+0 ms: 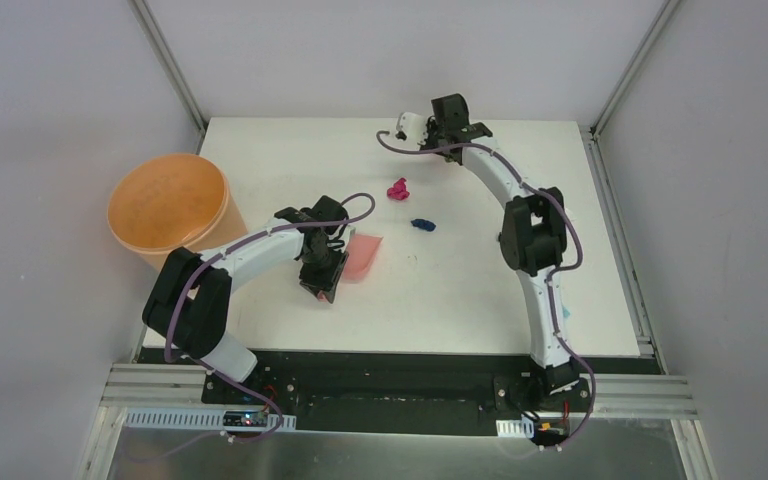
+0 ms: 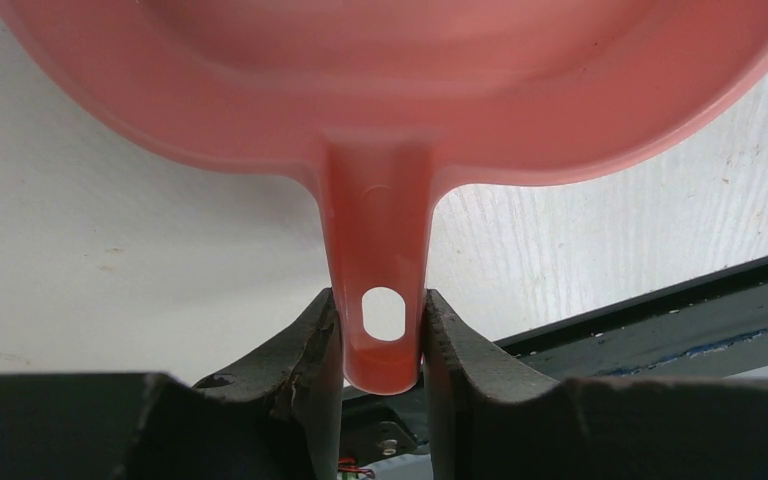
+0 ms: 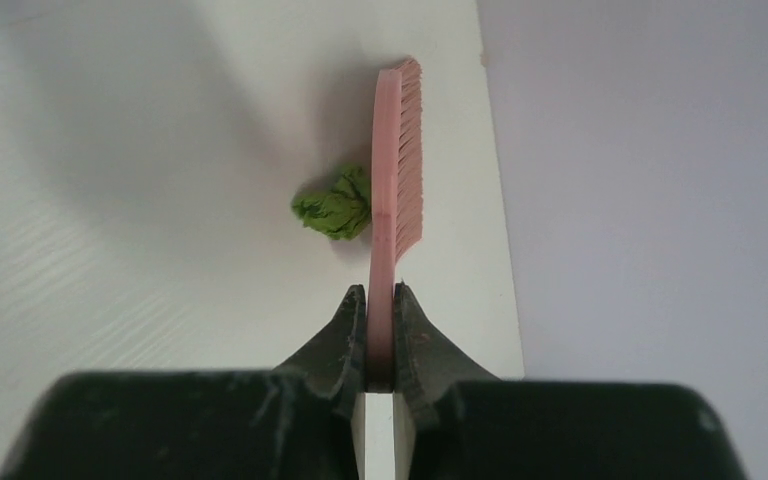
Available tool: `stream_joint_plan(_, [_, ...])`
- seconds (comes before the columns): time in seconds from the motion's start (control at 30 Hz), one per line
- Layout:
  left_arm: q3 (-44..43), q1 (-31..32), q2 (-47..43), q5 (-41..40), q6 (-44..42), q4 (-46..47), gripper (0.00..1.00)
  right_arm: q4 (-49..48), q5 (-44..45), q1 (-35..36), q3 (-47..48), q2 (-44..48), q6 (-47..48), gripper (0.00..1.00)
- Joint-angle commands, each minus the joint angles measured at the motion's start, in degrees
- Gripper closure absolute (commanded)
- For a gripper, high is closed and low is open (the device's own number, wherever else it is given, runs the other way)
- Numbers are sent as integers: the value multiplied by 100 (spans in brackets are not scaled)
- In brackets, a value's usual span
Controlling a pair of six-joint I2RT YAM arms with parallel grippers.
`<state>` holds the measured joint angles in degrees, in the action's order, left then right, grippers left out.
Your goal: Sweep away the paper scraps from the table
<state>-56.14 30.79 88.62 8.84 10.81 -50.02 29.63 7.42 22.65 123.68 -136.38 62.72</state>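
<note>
**Dustpan and brush both gripped, five scraps on the table**

Nearest the arm bases, the left gripper is clamped on the tip of the pink dustpan's handle, one finger on each side of the hanging hole. From above, the pan extends to the right of this gripper over the white table. The dark blue scrap lies further right, apart from the pan's edge. The magenta scrap sits a little farther back, near the blue one but not touching it. Both are well apart from either gripper.

At the far edge of the table, the right gripper is clenched on the thin pink brush, which points straight away from the fingers. Its bristles face the table edge. The olive-green scrap lies ahead of the fingertips against the brush's smooth back, touching it or just beside it.

The orange bucket stands off the table's left side.

The left wrist view cuts off the pan's mouth, so its contents are hidden. Whether its lip rests on the table cannot be told. From above, the right wrist hides the brush and the green scrap.
</note>
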Motion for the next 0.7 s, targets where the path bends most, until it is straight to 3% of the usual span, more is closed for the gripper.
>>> stream_joint_plan(0.0, [-156, 24, -216, -289, -20, -77, 97, 1715, -682, 225, -509, 1056, -177, 100])
stream_joint_plan(0.2, [-100, 27, -443, -378, 28, -52, 97, 2723, -896, 513, -1704, 2172, -384, 100])
stream_joint_plan(0.4, [-47, 24, -583, -335, 20, -2, 97, 3623, -1236, 704, -2012, 3128, -900, 100])
stream_joint_plan(0.5, [-30, 24, -634, -330, 18, 17, 97, 3529, -1103, 706, -1786, 3425, -1026, 100])
stream_joint_plan(0.67, [-29, 24, -622, -299, 5, 36, 98, 2232, -459, 714, -1259, 3383, -841, 100])
